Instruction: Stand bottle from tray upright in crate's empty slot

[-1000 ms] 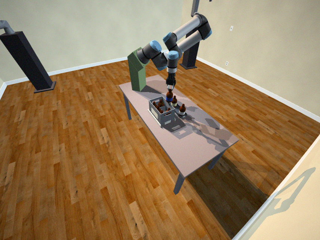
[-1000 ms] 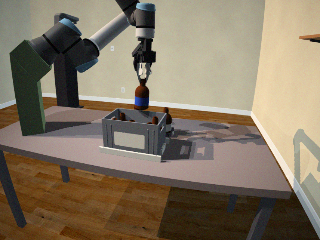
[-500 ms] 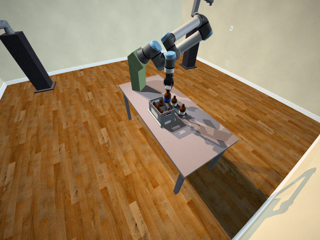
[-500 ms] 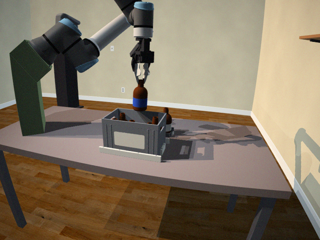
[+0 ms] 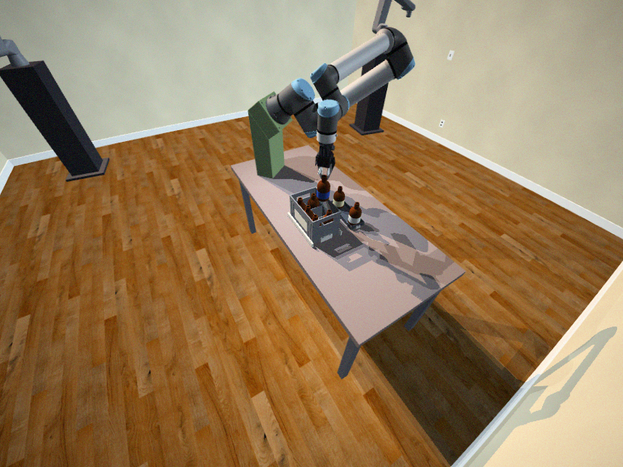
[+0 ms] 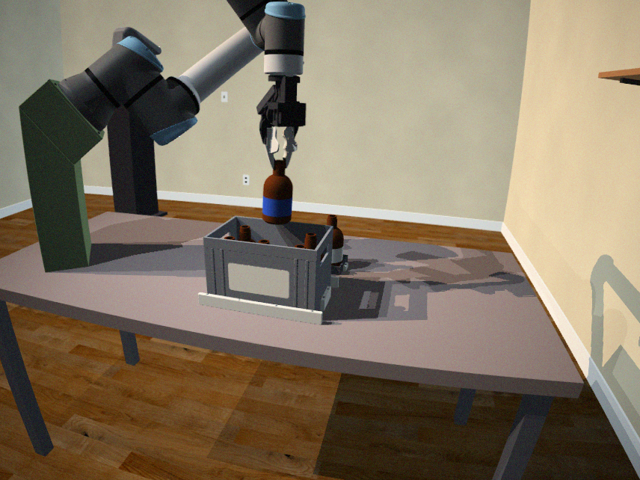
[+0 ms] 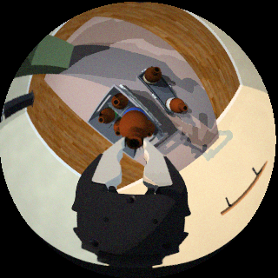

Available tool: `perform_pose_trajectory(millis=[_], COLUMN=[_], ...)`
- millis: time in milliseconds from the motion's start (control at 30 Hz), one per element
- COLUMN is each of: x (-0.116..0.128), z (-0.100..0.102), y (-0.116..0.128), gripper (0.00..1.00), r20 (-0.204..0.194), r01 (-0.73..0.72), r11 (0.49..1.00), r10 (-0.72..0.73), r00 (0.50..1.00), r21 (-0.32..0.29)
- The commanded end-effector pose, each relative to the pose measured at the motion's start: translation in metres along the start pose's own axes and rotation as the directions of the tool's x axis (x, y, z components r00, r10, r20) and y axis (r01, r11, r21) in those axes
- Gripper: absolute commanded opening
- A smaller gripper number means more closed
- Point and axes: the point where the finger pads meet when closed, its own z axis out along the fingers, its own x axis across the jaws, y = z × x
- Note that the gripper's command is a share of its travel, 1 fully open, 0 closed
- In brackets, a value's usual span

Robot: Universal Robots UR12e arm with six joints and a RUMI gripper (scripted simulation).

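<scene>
My gripper (image 6: 280, 153) is shut on the neck of a brown bottle with a blue label (image 6: 277, 199). The bottle hangs upright, its base at about the rim level of the grey crate (image 6: 266, 265), over the crate's far side. The held bottle also shows in the top view (image 5: 322, 188) and in the wrist view (image 7: 133, 126), where it covers part of the crate (image 7: 117, 115). Several brown bottles stand in the crate (image 5: 313, 221). The tray (image 7: 161, 89) behind the crate holds two brown bottles with white labels (image 5: 338, 196) (image 5: 354, 212).
The green robot base (image 6: 54, 175) stands at the table's left end. The crate and tray sit near the middle of the long table; its right half holds only shadows. A dark pillar (image 6: 131, 160) stands behind the table.
</scene>
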Motion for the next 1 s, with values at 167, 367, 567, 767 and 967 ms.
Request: perform_pose_trajectory(millis=[167, 367, 567, 767, 967], x=[-0.0058, -0.0071, -0.0083, -0.0087, -0.0087], z=[-0.0004, -0.0004, -0.0004, -0.0004, -0.0004], y=[0.0064, 0.0077, 0.0088, 0.0092, 0.0093], gripper=[0.0, 0.0, 0.0, 0.0, 0.0], r20=[0.0, 0.0, 0.0, 0.0, 0.0], r01=[0.001, 0.001, 0.001, 0.001, 0.001], r11=[1.0, 1.0, 1.0, 1.0, 1.0], r10=[-0.001, -0.001, -0.001, -0.001, -0.001], r00=[1.0, 1.0, 1.0, 1.0, 1.0], r21=[-0.001, -0.001, -0.001, -0.001, -0.001])
